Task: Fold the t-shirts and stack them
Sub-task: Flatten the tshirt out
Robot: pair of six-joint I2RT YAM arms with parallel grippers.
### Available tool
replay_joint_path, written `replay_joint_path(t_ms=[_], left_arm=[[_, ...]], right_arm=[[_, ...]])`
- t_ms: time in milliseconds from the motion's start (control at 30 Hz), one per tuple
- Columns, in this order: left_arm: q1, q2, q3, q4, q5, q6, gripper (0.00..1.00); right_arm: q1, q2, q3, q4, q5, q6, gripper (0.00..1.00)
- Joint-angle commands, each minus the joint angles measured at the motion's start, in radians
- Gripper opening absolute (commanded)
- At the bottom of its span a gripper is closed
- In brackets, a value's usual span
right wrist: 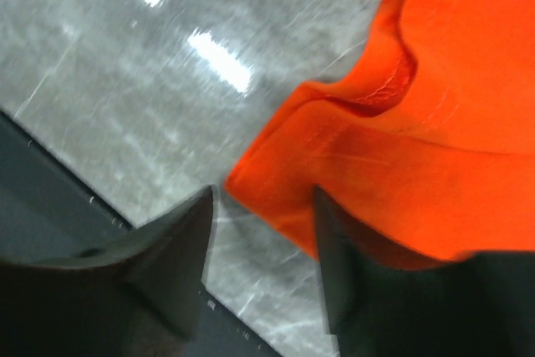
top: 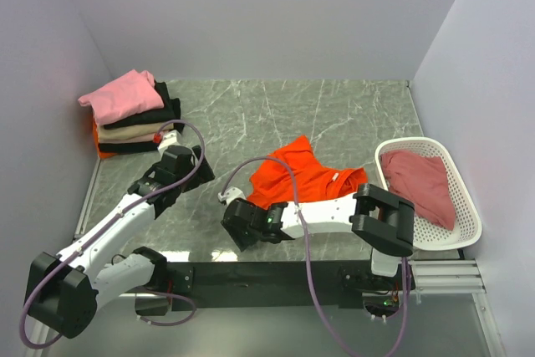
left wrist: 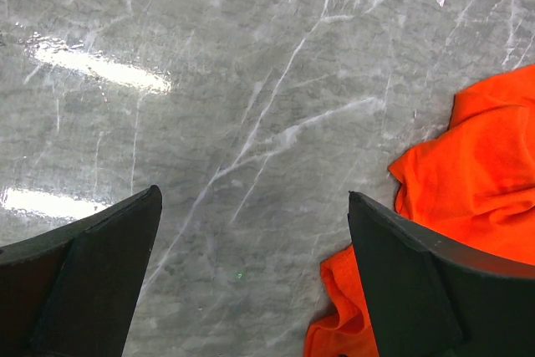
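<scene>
My half-open, empty right gripper (right wrist: 263, 198) sits nearest the crumpled bright orange cloth t-shirt (right wrist: 435, 114), at its near-left hem corner.

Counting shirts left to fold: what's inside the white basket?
One crumpled dusty-red shirt lies in the basket; anything beneath it is hidden by the cloth.

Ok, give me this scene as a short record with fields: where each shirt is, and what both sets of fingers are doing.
orange t-shirt: crumpled, unfolded, mid-table
folded stack: far left corner, pink t-shirt on top
basket: right side, holds a dusty-rose t-shirt
left fingers: open, over bare table beside the orange t-shirt
right fingers: open, at the orange t-shirt's near corner, no grip visible
</scene>
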Motion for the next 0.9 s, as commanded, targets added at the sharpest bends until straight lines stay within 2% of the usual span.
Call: replay_joint_path(t_ms=[0, 67, 133, 167, 200, 300, 367, 633, 767, 867], left_arm=[[0.006, -0.018, -0.003, 0.028, 0.006, -0.001, 0.99], [0.007, -0.019, -0.003, 0.03, 0.006, 0.002, 0.99], [0.007, -0.022, -0.003, 0.028, 0.003, 0.0, 0.99], [0.007, -0.026, -0.003, 0.027, 0.0, -0.001, 0.99], [0.007, -0.032, -0.002, 0.025, -0.002, -0.001, 0.99], [0.009, -0.045, -0.003, 0.022, -0.005, -0.005, 0.99], [0.007, -0.061, -0.002, 0.019, -0.015, -0.006, 0.99], [-0.005, -0.075, 0.009, 0.039, -0.022, 0.015, 0.97], [-0.043, -0.046, 0.0, 0.076, -0.005, 0.026, 0.95], [-0.106, -0.003, 0.014, 0.122, -0.015, 0.038, 0.94]], right_arm=[[0.005, 0.031, 0.015, 0.037, 0.082, 0.008, 0.54], [0.006, 0.043, 0.004, 0.039, 0.084, 0.013, 0.48], [0.005, 0.051, 0.003, 0.031, 0.091, 0.022, 0.34], [0.005, 0.058, 0.004, 0.01, 0.101, 0.034, 0.22], [0.003, 0.054, 0.009, -0.032, 0.149, 0.057, 0.0], [-0.02, 0.02, 0.014, -0.101, 0.223, 0.065, 0.0], [-0.056, -0.064, 0.018, -0.182, 0.306, 0.061, 0.0], [-0.42, -0.555, 0.108, -0.377, 0.471, -0.076, 0.0], [-0.514, -0.687, 0.178, -0.432, 0.617, -0.11, 0.0], [-0.595, -0.762, 0.207, -0.463, 0.628, -0.123, 0.0]])
